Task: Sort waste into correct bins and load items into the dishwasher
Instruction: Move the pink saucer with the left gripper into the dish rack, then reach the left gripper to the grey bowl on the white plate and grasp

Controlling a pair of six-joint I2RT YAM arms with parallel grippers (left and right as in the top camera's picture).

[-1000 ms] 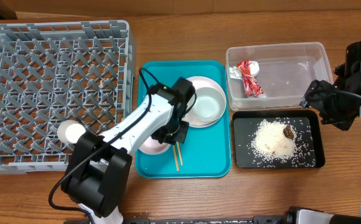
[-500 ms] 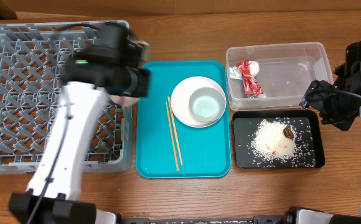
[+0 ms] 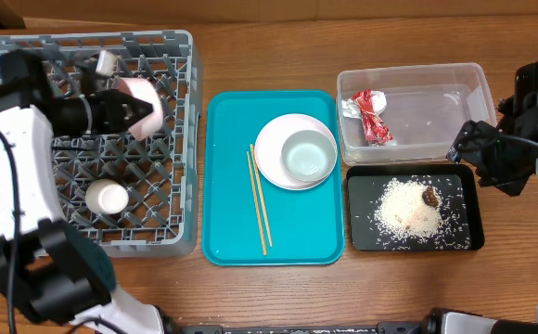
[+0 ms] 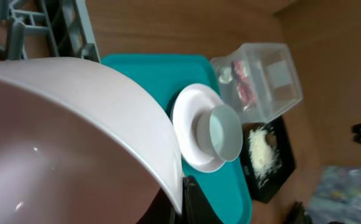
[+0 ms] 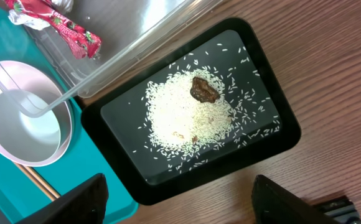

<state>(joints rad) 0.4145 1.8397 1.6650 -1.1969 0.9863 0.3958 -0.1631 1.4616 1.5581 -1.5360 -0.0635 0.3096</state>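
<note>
My left gripper [image 3: 128,109] is shut on the rim of the pink shallow dish [image 3: 144,107] and holds it on edge over the back part of the grey dish rack [image 3: 158,195]. In the left wrist view the dish [image 4: 62,137] fills the left side, pinched by my fingers [image 4: 183,198]. A small white cup [image 3: 105,196] sits in the rack. The white plate [image 3: 271,153] carries the grey-green bowl [image 3: 307,154], with the chopsticks [image 3: 258,199] beside it. The red-and-silver wrapper [image 3: 371,116] lies in the clear tub [image 3: 436,102]. Rice [image 3: 406,208] and a brown scrap [image 3: 430,197] lie on the black tray [image 3: 362,232]. My right gripper [image 3: 480,156] is open and empty.
The plate, bowl and chopsticks rest on a teal serving tray [image 3: 297,232] between the rack and the bins. The right wrist view shows the black tray [image 5: 274,134], rice [image 5: 190,118] and wrapper [image 5: 68,25], with my open fingers [image 5: 180,205] over its near edge. Bare wood surrounds everything.
My left arm has lifted the pink dish off the teal tray and swung it left over the rack. The chopsticks are now uncovered. The right arm has not moved.
</note>
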